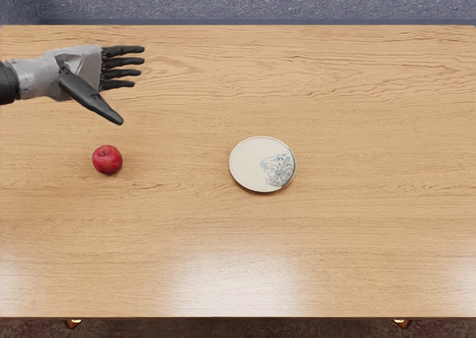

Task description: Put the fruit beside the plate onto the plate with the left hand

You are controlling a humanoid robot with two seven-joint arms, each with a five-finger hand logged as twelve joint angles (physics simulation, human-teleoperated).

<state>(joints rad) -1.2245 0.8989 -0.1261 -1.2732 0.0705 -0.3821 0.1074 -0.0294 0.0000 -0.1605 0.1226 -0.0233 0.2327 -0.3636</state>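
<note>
A red apple point(107, 159) lies on the wooden table, well to the left of a small cream plate point(253, 159) with a blue pattern on its right part. My left hand point(111, 77) comes in from the left edge and hovers beyond and slightly above the apple, apart from it. Its dark fingers point(123, 62) stretch out to the right and the thumb points down toward the apple. The hand is open and holds nothing. The plate carries no fruit.
The wooden table point(357, 92) fills the view, its far edge meeting a grey-blue floor at the top. Bright glare sits on the near part of the tabletop.
</note>
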